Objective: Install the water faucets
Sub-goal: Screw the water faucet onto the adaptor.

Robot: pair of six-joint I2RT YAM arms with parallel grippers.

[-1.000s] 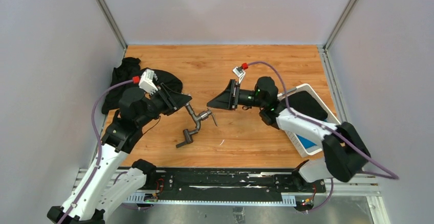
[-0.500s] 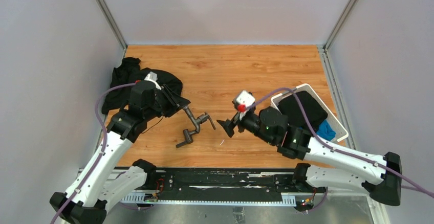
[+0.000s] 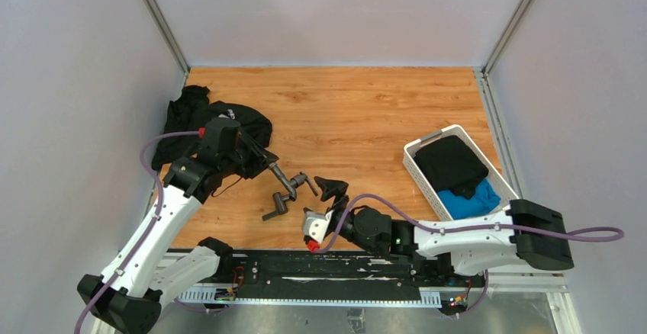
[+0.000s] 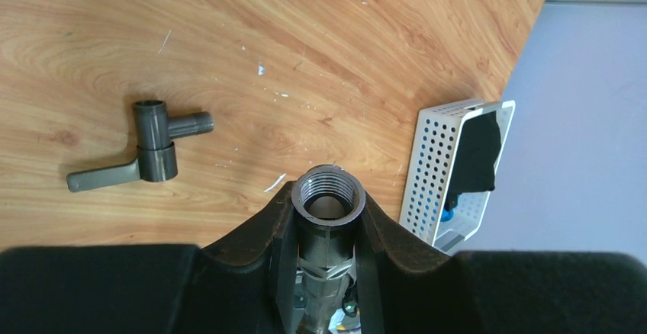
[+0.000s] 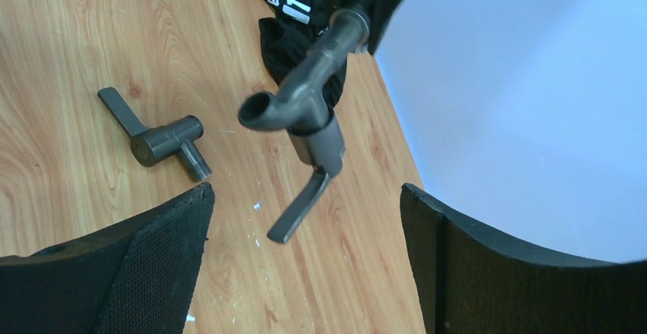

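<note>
One of the water faucets (image 3: 292, 184), a dark-grey bent pipe with a lever handle (image 5: 299, 209), hangs well above the wood, and my left gripper (image 3: 268, 165) is shut on its threaded end (image 4: 329, 197). A second faucet piece (image 3: 276, 206), T-shaped with a thin lever, lies flat on the table (image 4: 156, 147) close by. Just right of the held faucet my right gripper (image 3: 331, 187) stands open, facing it. In the right wrist view the wide jaws (image 5: 305, 273) have nothing between them, and the loose piece (image 5: 164, 140) lies to the left.
A black garment (image 3: 191, 113) is heaped at the table's left edge, behind my left arm. A white perforated basket (image 3: 416, 148) with black and blue cloth inside stands at the right. My right arm lies low along the front edge.
My right arm has swung from mid-table down to the front edge, with its jaws spreading wider. The left gripper has shifted slightly, still carrying the faucet.
</note>
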